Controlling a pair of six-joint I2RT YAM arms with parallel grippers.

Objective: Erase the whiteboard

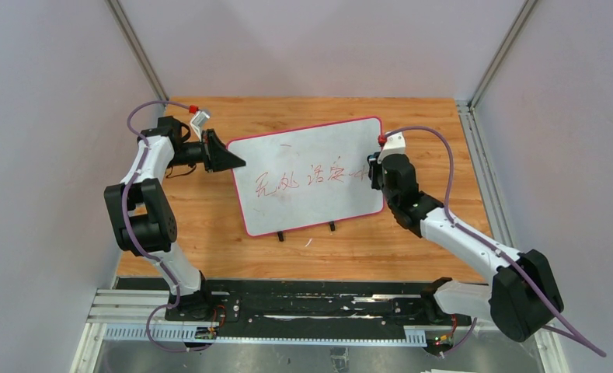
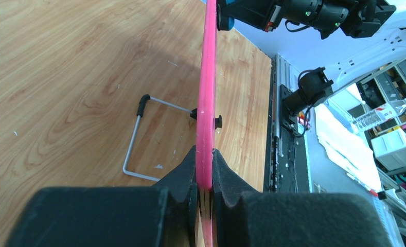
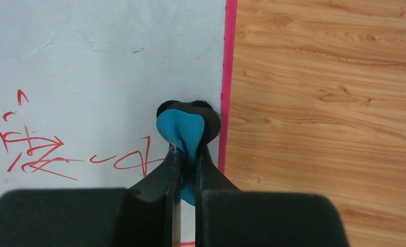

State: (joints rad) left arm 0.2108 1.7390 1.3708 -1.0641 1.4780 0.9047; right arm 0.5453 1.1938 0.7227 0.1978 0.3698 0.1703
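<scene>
A white whiteboard (image 1: 307,148) with a pink frame stands tilted on the wooden table, with red writing (image 1: 307,177) across its middle. My left gripper (image 1: 233,162) is shut on the board's left edge; the left wrist view shows the pink frame (image 2: 207,92) edge-on, clamped between the pads. My right gripper (image 1: 374,172) is at the board's right edge, shut on a blue eraser (image 3: 182,131) with a black pad, which presses on the white surface (image 3: 103,62) just inside the pink frame (image 3: 227,77). Red strokes (image 3: 36,149) lie to the eraser's left.
The board's wire stand (image 2: 139,139) rests on the wood behind it; two black feet (image 1: 307,231) show at the board's lower edge. A black rail (image 1: 311,303) runs along the near table edge. Grey walls enclose the wooden table (image 1: 210,225).
</scene>
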